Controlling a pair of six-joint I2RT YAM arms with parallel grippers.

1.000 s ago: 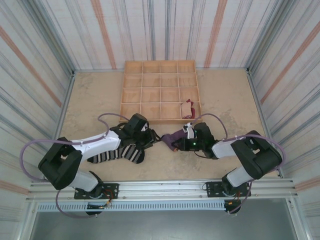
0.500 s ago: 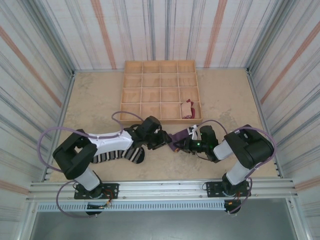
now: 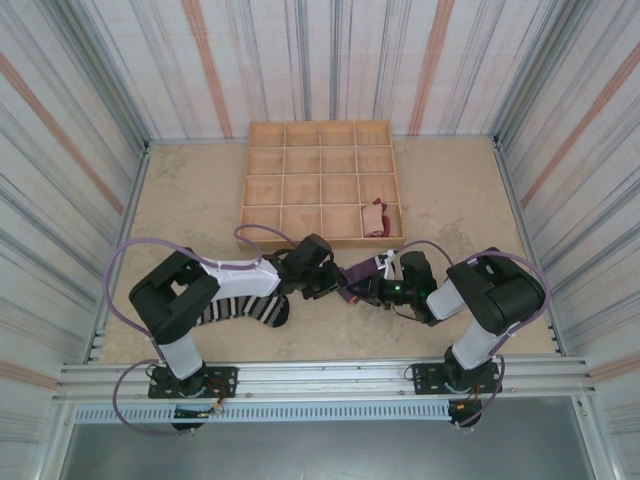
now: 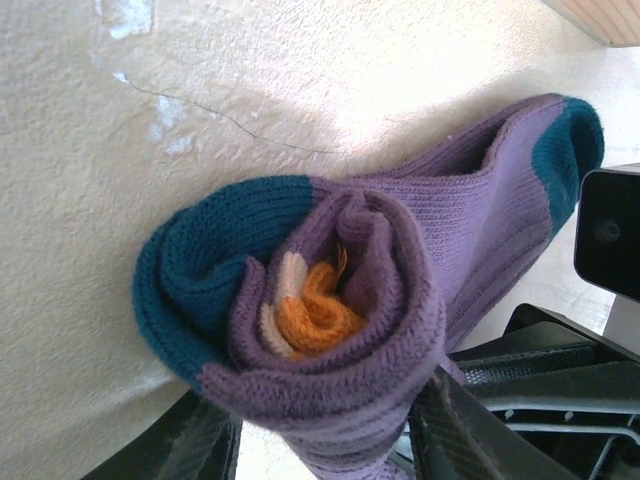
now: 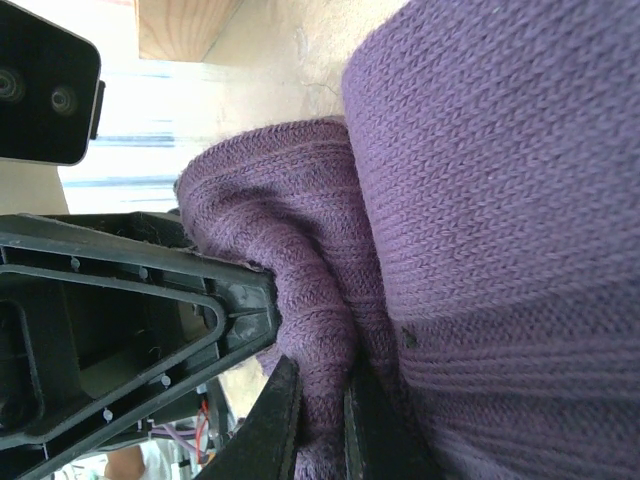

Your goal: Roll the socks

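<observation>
Moved in since earlier, the left gripper [image 3: 328, 287] clasps the part-rolled purple sock [image 4: 400, 250] mid-table; right gripper [image 3: 360, 291] pinches its tail. Tan sock [image 3: 377, 218] already in tray [image 3: 318, 240], one o'clock; striped sock [image 3: 245, 308], eight o'clock, unrolled

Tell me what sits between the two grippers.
The purple sock, partly rolled, spans the gap between the left gripper and right gripper in the top view. Each wrist view shows its own fingers clamping that fabric.
</observation>
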